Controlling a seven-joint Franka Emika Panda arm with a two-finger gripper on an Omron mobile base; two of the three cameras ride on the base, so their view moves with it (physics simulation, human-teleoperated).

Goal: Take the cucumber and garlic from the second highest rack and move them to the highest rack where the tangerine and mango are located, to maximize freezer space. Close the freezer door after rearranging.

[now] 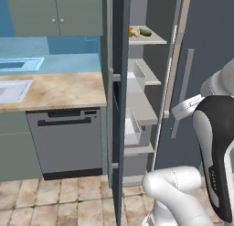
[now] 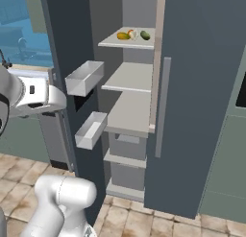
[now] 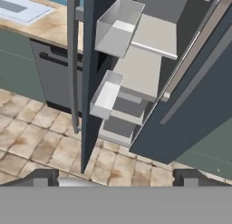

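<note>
Right base view | highest rack [image 2: 126, 42]: one mango [image 2: 123, 36]; one garlic [image 2: 133, 34]; one cucumber [image 2: 145, 36]

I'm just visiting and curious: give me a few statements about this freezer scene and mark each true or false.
1. The cucumber lies on the highest rack. True.
2. The second highest rack holds the garlic. False: it is bare; the garlic sits on the top rack between the mango and the cucumber.
3. The freezer door is shut. False: it stands open.
4. The pincer is open and holds nothing. True.
5. A dishwasher sits under the counter. True.
</note>
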